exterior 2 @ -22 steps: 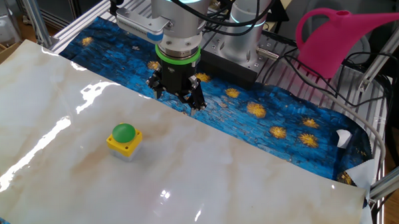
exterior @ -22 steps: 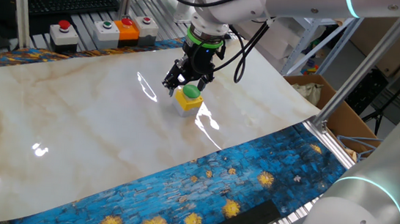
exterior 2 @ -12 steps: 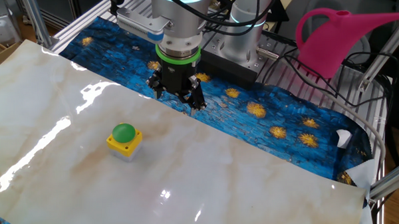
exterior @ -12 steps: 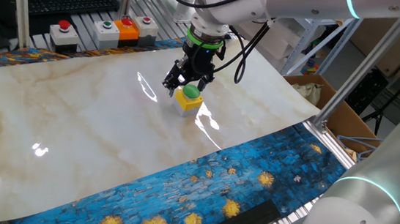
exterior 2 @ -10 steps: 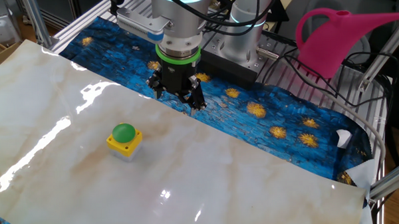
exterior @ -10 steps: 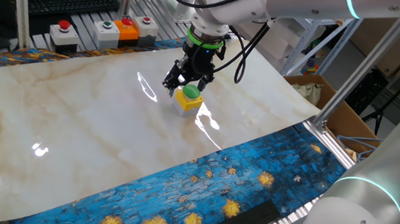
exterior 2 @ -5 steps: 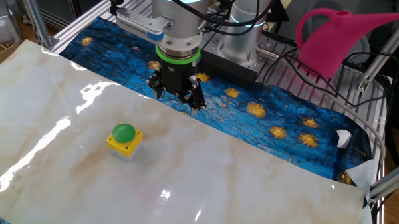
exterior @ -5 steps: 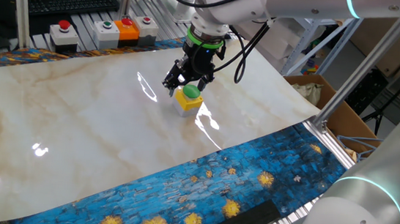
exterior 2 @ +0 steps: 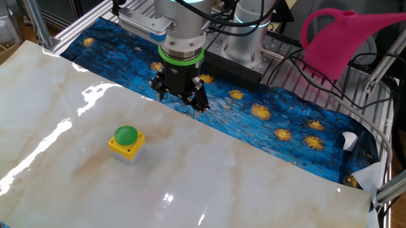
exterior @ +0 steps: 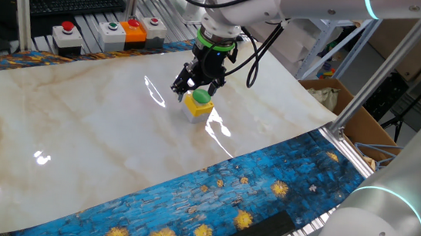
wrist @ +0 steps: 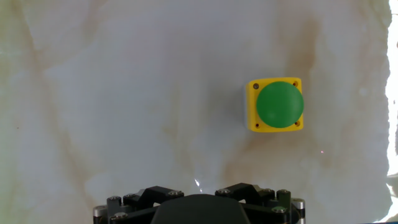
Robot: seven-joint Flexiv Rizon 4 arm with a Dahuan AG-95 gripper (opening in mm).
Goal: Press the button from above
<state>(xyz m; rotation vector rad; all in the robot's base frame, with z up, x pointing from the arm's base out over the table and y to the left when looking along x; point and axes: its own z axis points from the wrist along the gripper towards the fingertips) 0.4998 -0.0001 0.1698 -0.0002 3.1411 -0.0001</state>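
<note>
The button (exterior: 198, 104) is a green dome on a small yellow cube. It stands on the marble table top (exterior: 78, 128). It also shows in the other fixed view (exterior 2: 127, 142) and in the hand view (wrist: 276, 104), up and to the right of centre. My gripper (exterior 2: 181, 98) hangs above the table, off to one side of the button, nearer the blue cloth edge, and touches nothing. In the one fixed view the gripper (exterior: 196, 86) appears just behind the button. The hand view shows the gripper's two dark fingers at its bottom edge, one left and one right.
Grey boxes with red and green buttons (exterior: 68, 34) and an orange box (exterior: 134, 30) stand at the table's back. A blue starry cloth (exterior 2: 284, 125) borders the marble. A pink watering can (exterior 2: 336, 41) stands beyond the cloth, and a cardboard box (exterior: 350, 116) beside the table.
</note>
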